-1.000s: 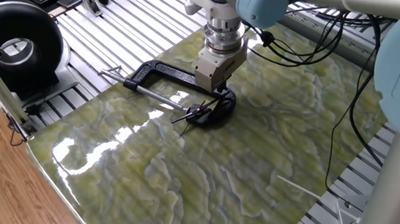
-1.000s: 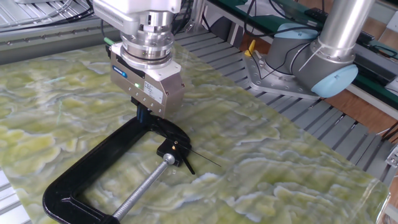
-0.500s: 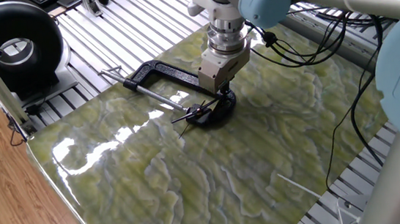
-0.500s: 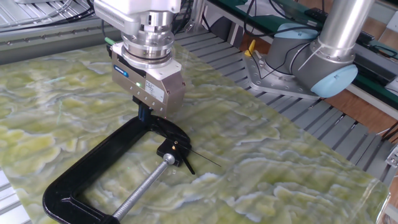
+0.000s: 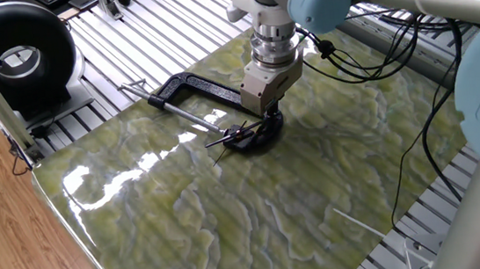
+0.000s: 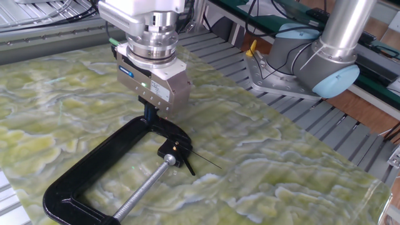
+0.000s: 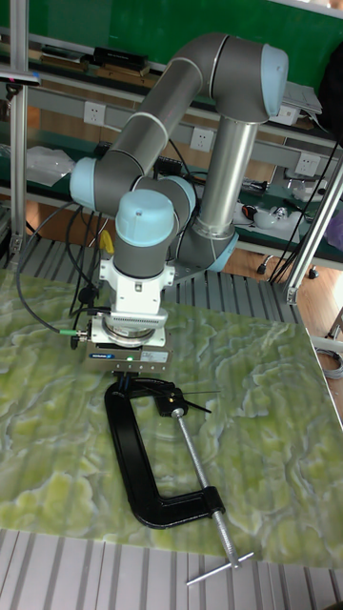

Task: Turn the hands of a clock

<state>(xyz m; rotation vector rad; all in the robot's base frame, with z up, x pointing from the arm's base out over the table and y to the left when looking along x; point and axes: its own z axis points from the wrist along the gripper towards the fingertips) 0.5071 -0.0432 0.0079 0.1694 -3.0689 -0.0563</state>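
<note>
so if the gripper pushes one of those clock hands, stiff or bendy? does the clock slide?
The hands look needle-thin and long, so probably springy and easy to bend; push gently, near the hub. The clock sits in the jaw of the black C-clamp, which lies flat on the table, so it likely won't slide.

The gripper's dark fingers are showing below its body in all three views, close together. The clock (image 6: 177, 149) hub is appearing only as a tiny brass-coloured speck, and the hands (image 6: 199, 161) are reading as hair-thin lines whose count is unclear. The C-clamp (image 6: 94, 181) is being cut off by the bottom edge in the other fixed view.
</note>
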